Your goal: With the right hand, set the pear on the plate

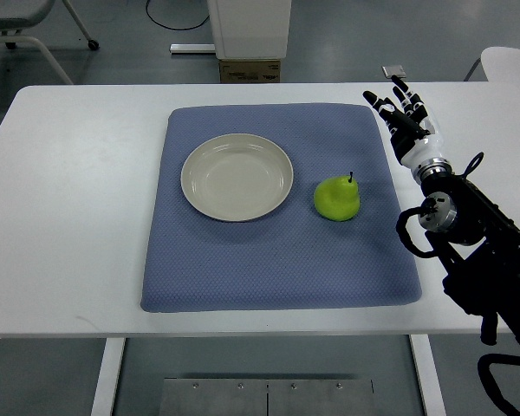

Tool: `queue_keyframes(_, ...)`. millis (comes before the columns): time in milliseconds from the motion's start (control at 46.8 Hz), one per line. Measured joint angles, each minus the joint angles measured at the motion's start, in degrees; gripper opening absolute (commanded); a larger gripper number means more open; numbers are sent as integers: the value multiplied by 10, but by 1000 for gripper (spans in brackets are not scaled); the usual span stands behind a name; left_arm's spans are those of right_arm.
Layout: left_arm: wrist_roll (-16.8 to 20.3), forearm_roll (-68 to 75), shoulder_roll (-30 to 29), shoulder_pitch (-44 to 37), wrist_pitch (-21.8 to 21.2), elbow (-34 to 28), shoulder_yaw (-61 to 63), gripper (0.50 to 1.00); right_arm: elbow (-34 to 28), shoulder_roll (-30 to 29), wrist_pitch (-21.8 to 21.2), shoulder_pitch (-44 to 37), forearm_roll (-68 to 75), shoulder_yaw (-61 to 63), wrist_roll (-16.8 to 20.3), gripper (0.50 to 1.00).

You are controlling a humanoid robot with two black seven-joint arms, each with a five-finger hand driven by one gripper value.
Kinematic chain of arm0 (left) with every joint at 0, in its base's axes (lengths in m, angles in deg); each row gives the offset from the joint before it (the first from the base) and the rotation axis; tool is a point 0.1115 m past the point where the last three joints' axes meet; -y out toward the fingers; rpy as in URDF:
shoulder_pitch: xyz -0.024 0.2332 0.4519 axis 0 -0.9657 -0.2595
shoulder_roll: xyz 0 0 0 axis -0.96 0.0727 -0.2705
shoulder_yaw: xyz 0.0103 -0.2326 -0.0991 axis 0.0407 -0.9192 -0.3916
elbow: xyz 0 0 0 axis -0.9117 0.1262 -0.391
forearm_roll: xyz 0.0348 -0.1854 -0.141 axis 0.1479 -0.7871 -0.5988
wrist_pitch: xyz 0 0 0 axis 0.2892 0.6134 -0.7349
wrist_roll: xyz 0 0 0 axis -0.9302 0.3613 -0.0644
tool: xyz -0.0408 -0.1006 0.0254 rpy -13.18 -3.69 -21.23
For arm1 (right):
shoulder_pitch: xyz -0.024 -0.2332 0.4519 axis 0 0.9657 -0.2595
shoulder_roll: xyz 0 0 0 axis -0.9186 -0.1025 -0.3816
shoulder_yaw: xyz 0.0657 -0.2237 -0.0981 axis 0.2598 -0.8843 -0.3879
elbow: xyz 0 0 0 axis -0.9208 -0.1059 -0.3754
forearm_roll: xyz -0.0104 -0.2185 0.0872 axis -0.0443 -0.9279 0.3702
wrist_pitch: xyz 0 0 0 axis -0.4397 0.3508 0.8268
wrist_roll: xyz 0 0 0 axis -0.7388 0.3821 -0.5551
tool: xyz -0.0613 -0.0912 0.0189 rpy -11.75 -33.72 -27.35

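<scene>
Pear [336, 198], bright green with a short dark stem pointing up, sits on the blue mat [277, 260] just to the right of the plate [237, 177], close to it but not touching. That plate is round, cream-coloured and bare, lying on the mat's upper left part. The mat itself covers the middle of a white table [69, 217]. On the right, the robot's right hand [405, 120] is raised over the mat's upper right corner, well apart from the pear; its dark fingers [390, 106] are spread and extended away from the robot, and they grasp nothing. Behind the hand, the white wrist joins a black arm [481, 251] with looped cables that runs off toward the lower right corner. No left arm shows in the view. Beyond the table's far edge stand a white cabinet base [249, 28] and a chair leg with a caster [69, 35] on grey floor.
</scene>
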Motion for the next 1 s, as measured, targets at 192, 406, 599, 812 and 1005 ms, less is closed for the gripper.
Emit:
queue_keyframes(192,0,0,0,-1,0,0,-1,1000,-1,0,0,0,2,0,1,1000)
queue_keyframes(406,0,1,0,-1,0,0,0,1000,-1,0,-5,-7,2,0,30,1000)
queue_keyframes(599,0,1,0,-1,0,0,0,1000,-3,0,-21,-10,3,0,33,1000)
queue_keyframes(812,0,1,0,-1,0,0,-1,1000,-3,0,-21,-12,20,0,31,1000)
queue_keyframes(1005,0,1,0,-1,0,0,-1,1000,0,0,-21,-12,21,1,36,1000)
